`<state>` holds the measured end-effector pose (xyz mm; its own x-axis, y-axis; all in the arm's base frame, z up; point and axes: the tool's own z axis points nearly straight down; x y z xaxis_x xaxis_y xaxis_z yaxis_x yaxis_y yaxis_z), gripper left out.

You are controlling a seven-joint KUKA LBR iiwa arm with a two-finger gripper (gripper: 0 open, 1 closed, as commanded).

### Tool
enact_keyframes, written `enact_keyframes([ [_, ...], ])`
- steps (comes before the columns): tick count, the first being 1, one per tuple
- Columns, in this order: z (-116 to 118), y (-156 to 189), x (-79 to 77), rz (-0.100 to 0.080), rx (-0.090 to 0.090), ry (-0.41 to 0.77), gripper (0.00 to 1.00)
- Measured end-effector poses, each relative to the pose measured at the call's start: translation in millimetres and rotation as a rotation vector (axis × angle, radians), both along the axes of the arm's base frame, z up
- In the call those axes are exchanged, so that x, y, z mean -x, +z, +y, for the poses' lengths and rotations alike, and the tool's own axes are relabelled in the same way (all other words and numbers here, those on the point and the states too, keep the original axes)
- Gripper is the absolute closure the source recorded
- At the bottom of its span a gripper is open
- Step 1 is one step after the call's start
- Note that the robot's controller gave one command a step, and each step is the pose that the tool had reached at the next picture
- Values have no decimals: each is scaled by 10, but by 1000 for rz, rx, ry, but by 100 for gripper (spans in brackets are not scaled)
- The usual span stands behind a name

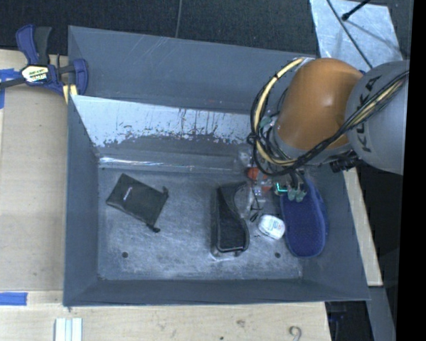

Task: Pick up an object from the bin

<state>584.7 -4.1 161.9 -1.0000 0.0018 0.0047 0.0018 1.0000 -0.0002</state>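
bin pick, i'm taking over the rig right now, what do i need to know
Gripper: low at the right of the bin, between the black case and the blue oval pad, beside a small white round thing. Open or shut cannot be told.
Dark flat pouch: lies apart on the left.
Done: gripper is down among the things; nothing seen held.
Left: grasp one thing and lift it out.
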Motion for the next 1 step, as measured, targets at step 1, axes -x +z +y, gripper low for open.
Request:
enact_keyframes([
  [1,-1065,-944,323,-1,1,289,0],
])
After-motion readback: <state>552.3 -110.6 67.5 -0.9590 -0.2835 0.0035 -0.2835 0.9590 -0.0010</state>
